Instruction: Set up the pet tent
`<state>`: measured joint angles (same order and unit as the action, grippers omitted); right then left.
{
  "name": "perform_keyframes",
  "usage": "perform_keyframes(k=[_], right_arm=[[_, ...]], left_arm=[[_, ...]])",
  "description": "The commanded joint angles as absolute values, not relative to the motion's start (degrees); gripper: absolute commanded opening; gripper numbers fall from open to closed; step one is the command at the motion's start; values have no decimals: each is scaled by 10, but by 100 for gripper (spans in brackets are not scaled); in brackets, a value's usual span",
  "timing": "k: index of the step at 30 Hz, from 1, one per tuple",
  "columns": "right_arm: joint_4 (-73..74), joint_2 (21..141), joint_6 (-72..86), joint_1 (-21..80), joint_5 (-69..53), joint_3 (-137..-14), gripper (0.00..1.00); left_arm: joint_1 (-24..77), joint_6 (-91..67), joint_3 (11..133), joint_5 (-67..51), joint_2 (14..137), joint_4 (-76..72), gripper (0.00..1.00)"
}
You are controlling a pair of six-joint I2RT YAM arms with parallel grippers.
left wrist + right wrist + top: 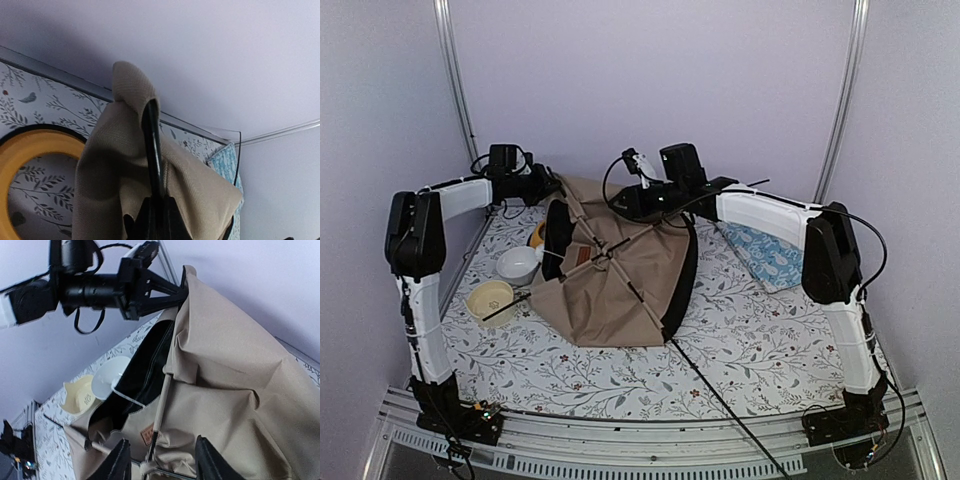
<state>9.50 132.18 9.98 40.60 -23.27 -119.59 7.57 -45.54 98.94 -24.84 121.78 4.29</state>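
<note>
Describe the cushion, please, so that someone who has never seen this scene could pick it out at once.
On the floral-patterned table, a big tan pet tent lies in the middle. To the tent's right, toward the back wall, the cushion lies flat. It is the only light blue thing, with a small white print, unlike the cream bowl and white bowl on the tent's left.

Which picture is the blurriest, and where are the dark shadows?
Left wrist: the tent is so close it looks soft, its lower fold shadowed. Right wrist: the fingers at the bottom are dark and blurry. Top external: sharpest, even light, no glare.
</note>
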Motion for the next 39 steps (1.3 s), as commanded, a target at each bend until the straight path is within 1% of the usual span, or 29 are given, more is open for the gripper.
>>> perform_keyframes(k=[1,2,5,9,12,17,19,31,35,39], right_arm=[[124,1290,92,404,-257,-1180,50],[124,1275,89,404,-257,-1158,53],[124,1224,85,405,-258,-1078,57],[115,1140,83,420,-241,-950,59],[107,1081,90,445,-226,-839,62],[115,997,126,483,-235,-696,63],[122,964,145,498,-238,-644,64],[165,830,272,648,-238,-408,64],[181,778,322,688,-235,-359,63],[198,760,348,713,-237,-340,59]], left_arm=[[53,-397,1037,-266,1249,28,0],[48,-393,1044,-268,1255,30,0],[38,-390,1065,-277,1271,33,0],[30,-384,1114,-282,1294,56,0],[27,-371,1164,-283,1317,80,0],[23,-346,1273,-297,1369,124,0],[21,-341,1295,-296,1382,133,0],[19,-358,1305,-312,1404,111,0],[20,-362,1307,-312,1407,106,0],[20,-364,1308,-311,1409,105,0]])
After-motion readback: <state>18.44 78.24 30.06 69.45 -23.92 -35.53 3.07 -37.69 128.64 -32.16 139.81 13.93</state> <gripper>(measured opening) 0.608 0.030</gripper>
